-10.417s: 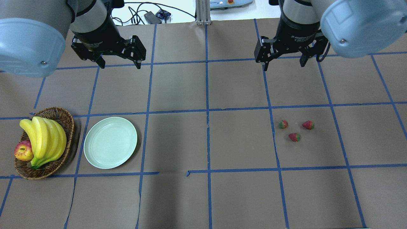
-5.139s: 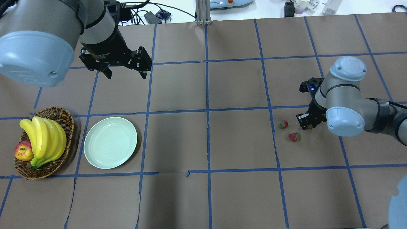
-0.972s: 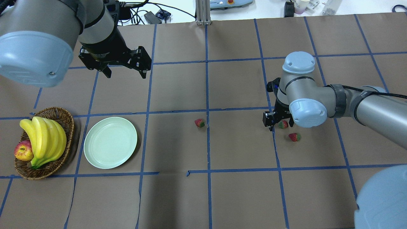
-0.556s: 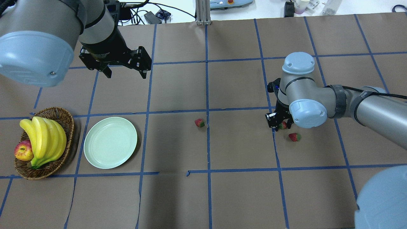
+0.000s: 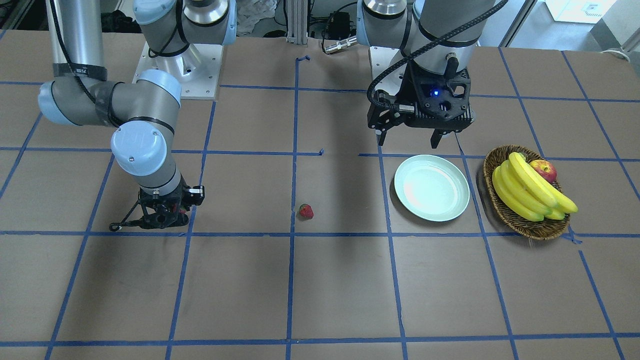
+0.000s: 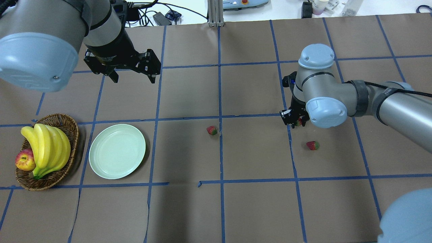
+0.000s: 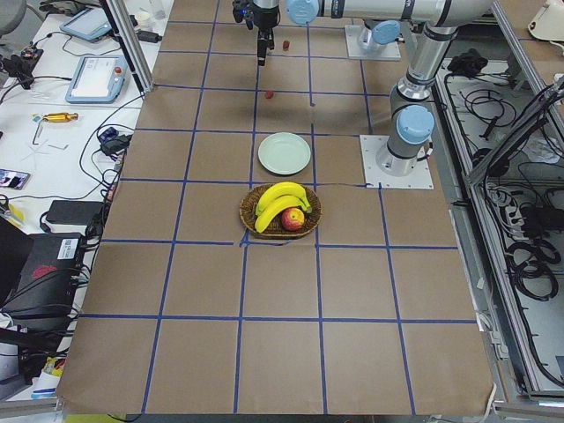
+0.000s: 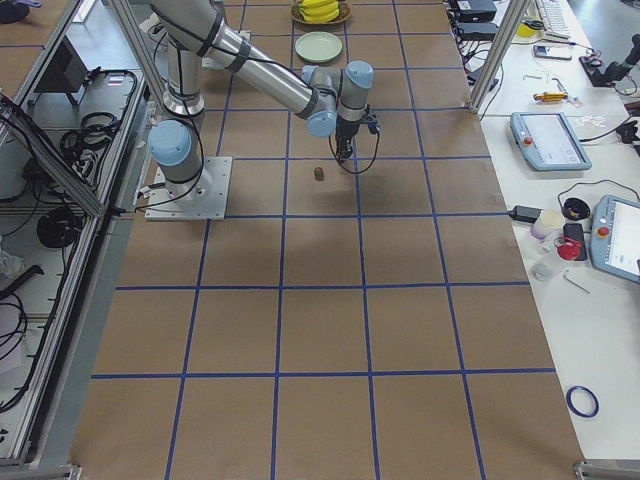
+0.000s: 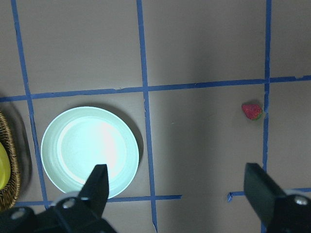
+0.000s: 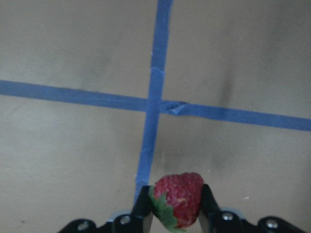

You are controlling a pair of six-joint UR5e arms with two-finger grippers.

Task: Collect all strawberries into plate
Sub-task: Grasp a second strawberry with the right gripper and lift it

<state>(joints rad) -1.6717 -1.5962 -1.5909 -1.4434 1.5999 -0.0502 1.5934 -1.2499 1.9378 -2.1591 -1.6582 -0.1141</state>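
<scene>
- Plate (image 6: 117, 151) is located on the table just beside the wicker basket (image 6: 60, 117); nothing is held in it.
- Left gripper (image 6: 134, 80) is suspended above the table near the plate, with its jaws spread wide and nothing between them.
- Right gripper (image 10: 177, 204) is closed tight on one strawberry (image 10: 179, 198), which is pinched between both fingers over a crossing of blue tape lines.
- A second strawberry (image 6: 211, 130) is found at mid-table, well apart from the plate.
- A third strawberry (image 6: 312, 145) is found on the table near the right gripper.
</scene>
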